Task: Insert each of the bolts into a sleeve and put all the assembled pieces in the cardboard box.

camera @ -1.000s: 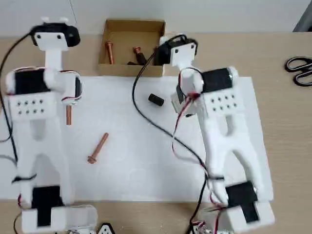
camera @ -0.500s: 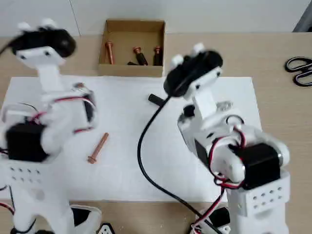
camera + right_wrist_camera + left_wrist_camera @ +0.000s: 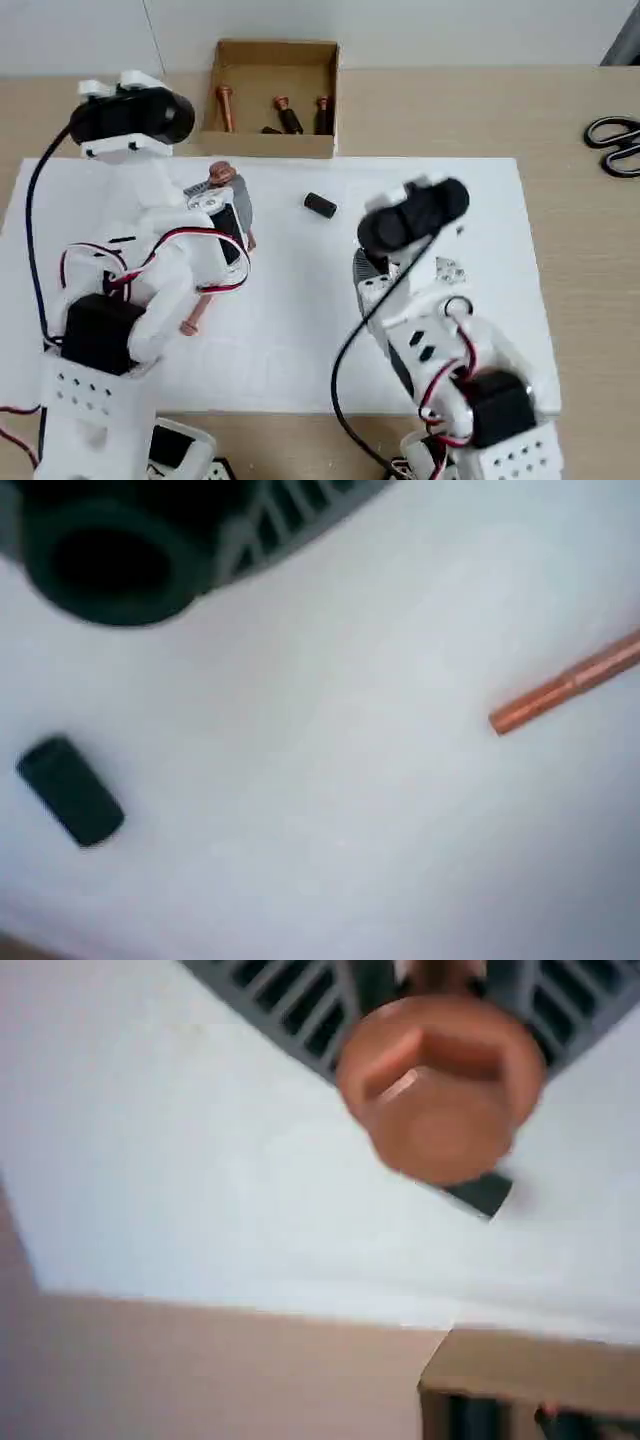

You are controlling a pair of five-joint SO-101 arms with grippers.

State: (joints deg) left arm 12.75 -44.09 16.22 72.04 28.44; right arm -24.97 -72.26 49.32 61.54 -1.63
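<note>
Left gripper [image 3: 232, 205] clenches a hexagon-headed copper metal bolt [image 3: 440, 1090], now swung inward and tilted over the white foam mat [image 3: 300, 340] instead of hanging upright farther out. Right gripper [image 3: 170, 525], clamped on a short black tubular sleeve [image 3: 108, 565], has pulled back from the open brown cardboard box [image 3: 268, 147]. Mating likely comes next, though the two parts aren't aligned yet.

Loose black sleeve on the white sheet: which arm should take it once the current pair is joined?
Right, likely. The loose black cylindrical sleeve lies before its wrist camera, and the right pincer holds a second black sleeve, while the left pincer grips a copper hex-head bolt.
</note>
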